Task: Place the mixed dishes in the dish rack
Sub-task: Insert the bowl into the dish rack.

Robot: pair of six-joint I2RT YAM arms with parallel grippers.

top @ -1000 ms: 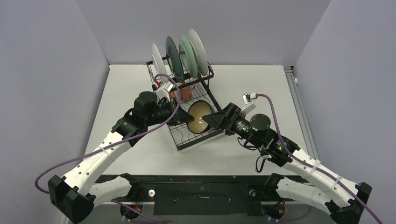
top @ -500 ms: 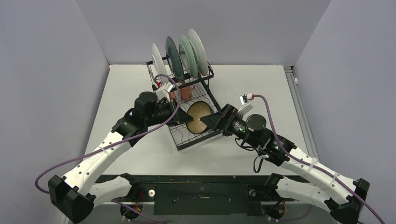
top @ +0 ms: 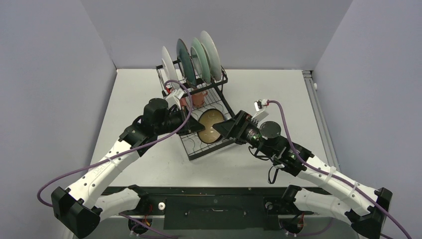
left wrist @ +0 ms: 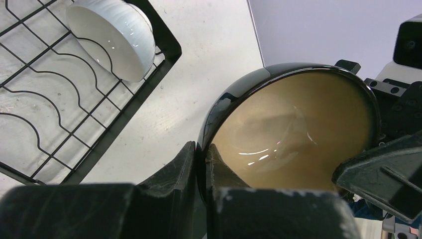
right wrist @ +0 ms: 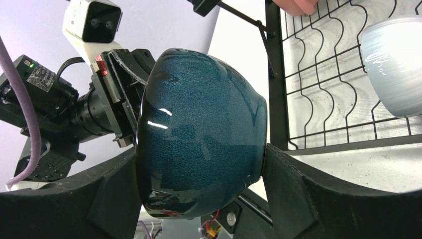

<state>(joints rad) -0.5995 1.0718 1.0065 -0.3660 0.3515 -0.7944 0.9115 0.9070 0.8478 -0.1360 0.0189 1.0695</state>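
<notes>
Blue outside of dark bowl [right wrist: 199, 129] only in right wrist view, left gripper tight on it and right gripper closing around it; white bowl [left wrist: 112, 40] in dish rack [left wrist: 164, 55].

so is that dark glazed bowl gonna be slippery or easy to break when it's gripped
Probably slippery: the dark bowl shows sharp highlights on a glossy glaze, and the left gripper pinches only its thin rim. Likely rigid but chippable, since it looks ceramic. Its rounded wall might let it pivot in the right gripper, which spans it rim to base.
</notes>
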